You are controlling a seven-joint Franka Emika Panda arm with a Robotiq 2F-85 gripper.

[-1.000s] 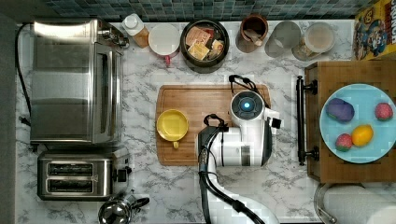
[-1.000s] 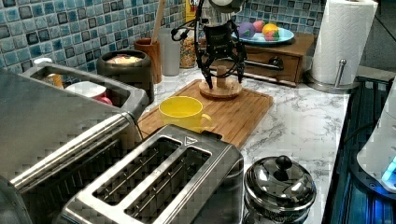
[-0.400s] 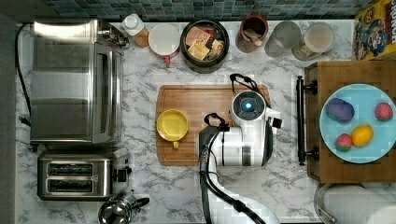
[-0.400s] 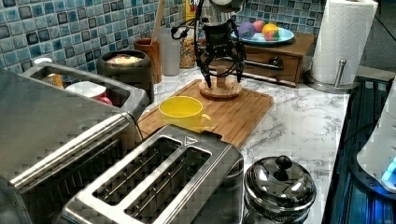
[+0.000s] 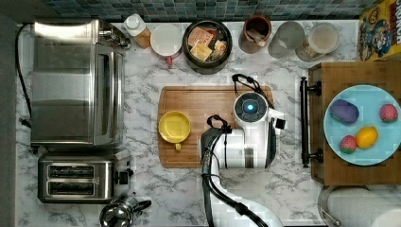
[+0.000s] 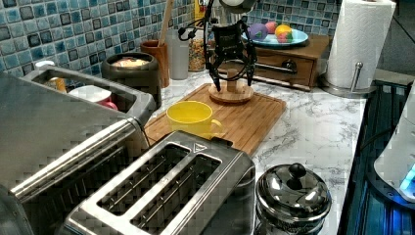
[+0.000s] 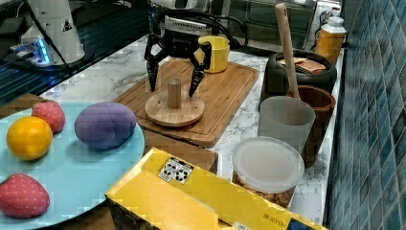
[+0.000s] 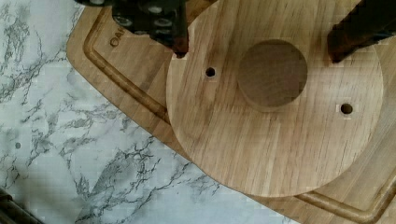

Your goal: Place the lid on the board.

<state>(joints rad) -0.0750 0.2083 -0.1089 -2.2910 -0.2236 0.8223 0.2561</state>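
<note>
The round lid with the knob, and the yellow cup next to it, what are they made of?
The lid looks like bare, light wood: grain lines run across its disc and its knob in the wrist view. The yellow cup is smooth and even in colour with a soft shine, so probably glazed ceramic, though plastic could look the same.

White arm (image 5: 248,142) (black cables), black claw (image 7: 174,79)

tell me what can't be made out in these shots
- Lid: in the top view the arm covers it.
- Board: in the top view the arm hides its right part; in the left view the toaster cuts off its near corner.
- Mug: in the right view the gripper hides part of it.
- Cereal box: cut off by the right view's bottom edge.
- Board's engraved mark: partly behind a finger in the wrist view, unreadable.
</note>
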